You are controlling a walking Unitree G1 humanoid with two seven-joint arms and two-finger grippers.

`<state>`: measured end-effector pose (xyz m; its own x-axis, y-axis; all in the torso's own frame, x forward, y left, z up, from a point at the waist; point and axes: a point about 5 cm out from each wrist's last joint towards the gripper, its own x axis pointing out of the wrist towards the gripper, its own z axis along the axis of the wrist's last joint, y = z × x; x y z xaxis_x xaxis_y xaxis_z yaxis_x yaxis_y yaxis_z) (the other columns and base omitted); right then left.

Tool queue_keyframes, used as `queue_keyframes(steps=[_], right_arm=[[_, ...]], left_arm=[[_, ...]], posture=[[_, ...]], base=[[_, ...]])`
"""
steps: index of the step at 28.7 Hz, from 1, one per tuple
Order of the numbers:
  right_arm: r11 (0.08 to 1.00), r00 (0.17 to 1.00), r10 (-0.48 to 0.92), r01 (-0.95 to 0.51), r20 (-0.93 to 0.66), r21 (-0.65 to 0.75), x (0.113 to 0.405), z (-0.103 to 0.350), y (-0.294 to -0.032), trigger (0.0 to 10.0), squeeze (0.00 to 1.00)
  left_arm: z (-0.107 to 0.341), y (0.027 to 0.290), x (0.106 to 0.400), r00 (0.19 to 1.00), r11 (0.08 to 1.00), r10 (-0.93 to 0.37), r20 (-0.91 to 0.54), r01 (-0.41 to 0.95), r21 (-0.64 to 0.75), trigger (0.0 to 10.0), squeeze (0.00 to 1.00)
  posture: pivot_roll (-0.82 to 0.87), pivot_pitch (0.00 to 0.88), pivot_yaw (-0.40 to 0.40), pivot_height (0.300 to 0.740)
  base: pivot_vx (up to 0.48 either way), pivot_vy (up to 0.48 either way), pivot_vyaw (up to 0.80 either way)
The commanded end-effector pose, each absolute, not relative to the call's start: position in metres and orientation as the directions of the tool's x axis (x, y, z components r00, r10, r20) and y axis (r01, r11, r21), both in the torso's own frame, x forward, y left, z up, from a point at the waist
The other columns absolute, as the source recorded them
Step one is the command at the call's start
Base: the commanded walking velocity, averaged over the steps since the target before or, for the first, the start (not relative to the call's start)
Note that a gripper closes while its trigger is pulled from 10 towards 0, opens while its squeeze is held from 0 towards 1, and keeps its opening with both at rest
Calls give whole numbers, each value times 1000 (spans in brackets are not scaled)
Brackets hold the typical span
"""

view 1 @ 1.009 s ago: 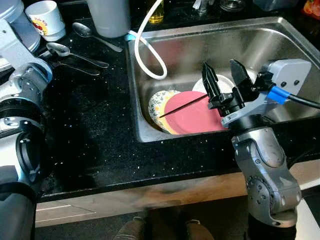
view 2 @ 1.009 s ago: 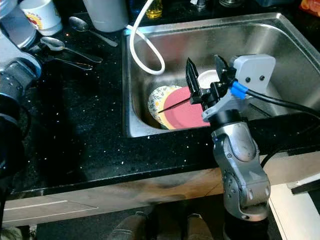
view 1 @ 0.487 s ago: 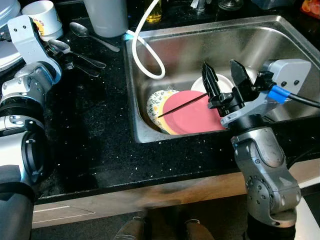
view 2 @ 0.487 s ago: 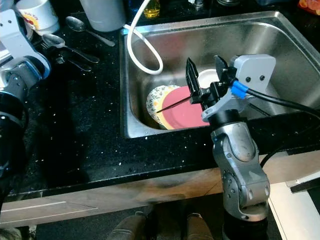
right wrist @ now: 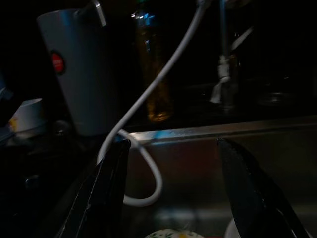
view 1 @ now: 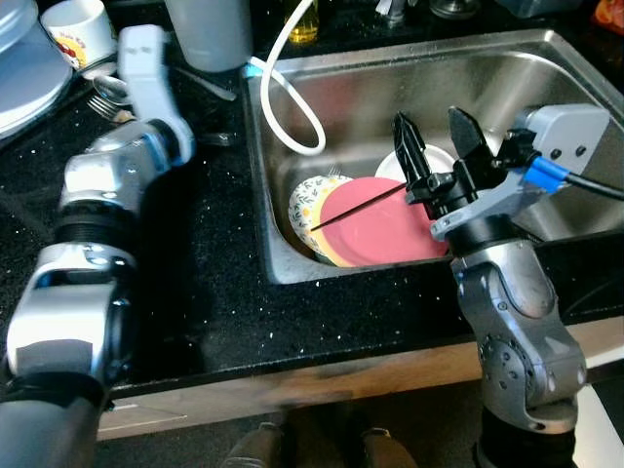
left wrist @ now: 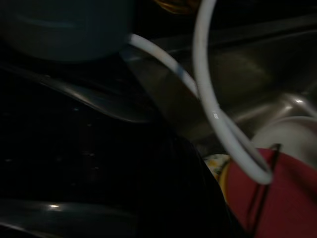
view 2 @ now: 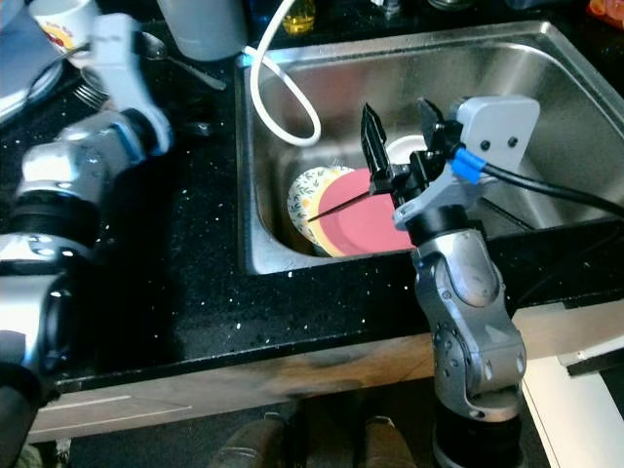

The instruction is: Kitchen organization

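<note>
A pink plate (view 1: 385,229) lies in the steel sink (view 1: 409,68) on top of a floral plate (view 1: 310,200), with a thin black stick (view 1: 356,205) across it. Behind them sits a white bowl (view 1: 434,161). My right gripper (view 1: 431,132) hangs open just above the plates and holds nothing; its two fingers (right wrist: 109,198) frame the far sink wall in the right wrist view. My left arm (view 1: 146,127) reaches across the black counter towards the sink's left rim. The left wrist view looks at the white hose (left wrist: 208,99) and the pink plate (left wrist: 282,198).
A white hose (view 1: 292,88) loops into the sink's back left corner. On the counter (view 1: 195,253) behind the left arm are a grey cup (view 1: 210,29), a mug (view 1: 78,24), spoons (view 1: 107,90), stacked plates (view 1: 24,68) and a yellow bottle (view 1: 304,19).
My left arm has swung to the right, from the counter's left edge towards the sink rim. The right gripper has stayed open over the plates.
</note>
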<state>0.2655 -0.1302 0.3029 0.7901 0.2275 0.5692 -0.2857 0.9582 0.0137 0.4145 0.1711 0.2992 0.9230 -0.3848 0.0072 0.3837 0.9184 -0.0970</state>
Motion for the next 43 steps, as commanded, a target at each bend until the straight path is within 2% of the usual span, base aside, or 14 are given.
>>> queue_keyframes(steps=[1, 7, 11, 13, 17, 19, 24, 28, 32, 38, 39, 40, 41, 43], right_arm=[[958, 787, 226, -286, 574, 14, 265, 302, -132, 10000, 0], [960, 789, 222, -279, 572, 13, 264, 302, -133, 10000, 0], [960, 788, 223, -280, 573, 12, 264, 302, -133, 10000, 0], [958, 788, 225, -285, 573, 15, 265, 302, -132, 10000, 0], [957, 790, 228, -288, 570, 16, 265, 301, -132, 10000, 0], [958, 795, 225, -286, 563, 20, 265, 298, -133, 10000, 0], [966, 826, 194, -256, 529, 45, 266, 286, -137, 10000, 0], [969, 889, 168, -227, 426, 92, 272, 252, -139, 10000, 0], [970, 909, 165, -220, 382, 102, 276, 239, -140, 10000, 0], [969, 913, 180, -228, 366, 94, 277, 235, -140, 10000, 0], [962, 903, 222, -265, 368, 70, 279, 236, -139, 10000, 0], [962, 903, 222, -265, 368, 70, 279, 236, -139, 10000, 0], [954, 890, 259, -297, 377, 47, 279, 239, -138, 10000, 0], [951, 886, 268, -305, 379, 40, 279, 240, -137, 10000, 0]], left_arm=[[283, 182, 419, 967, 968, -250, -49, 247, -47, 10000, 0], [288, 190, 419, 972, 971, -225, -64, 218, -98, 10000, 0], [299, 188, 416, 966, 963, -260, 17, 260, -64, 10000, 0], [316, 202, 413, 979, 986, -165, 116, 162, 33, 10000, 0], [317, 214, 414, 989, 995, -77, 125, 68, 79, 10000, 0], [312, 224, 414, 994, 987, -17, 105, 0, 159, 10000, 0], [296, 238, 413, 998, 982, 48, 29, -52, 182, 10000, 0], [285, 235, 414, 1000, 990, 2, 15, -4, 140, 10000, 0], [273, 227, 416, 995, 996, -73, -63, 76, 39, 10000, 0], [265, 221, 417, 989, 994, -110, -103, 109, -15, 10000, 0], [256, 206, 417, 969, 977, -198, -146, 183, -110, 10000, 0], [256, 206, 417, 969, 977, -198, -146, 183, -110, 10000, 0], [249, 188, 416, 939, 946, -300, -167, 270, -181, 10000, 0], [247, 182, 416, 926, 932, -335, -172, 299, -205, 10000, 0]], posture=[[56, 213, 102, 740], [56, 213, 102, 740], [53, 212, 104, 740], [59, 219, 99, 740], [64, 226, 97, 740], [64, 229, 99, 740], [63, 233, 100, 740], [65, 237, 103, 740], [65, 237, 103, 740], [58, 234, 110, 740], [53, 234, 107, 740], [53, 234, 107, 740], [52, 234, 103, 740], [52, 234, 103, 740]], base=[[0, 0, 0], [0, 0, 0], [0, 0, 0], [0, 0, 0], [0, 0, 0], [0, 0, 0], [0, 0, 0], [0, 0, 0], [0, 0, 0], [0, 0, 0], [0, 0, 0], [0, 0, 0], [0, 0, 0], [0, 0, 0]])
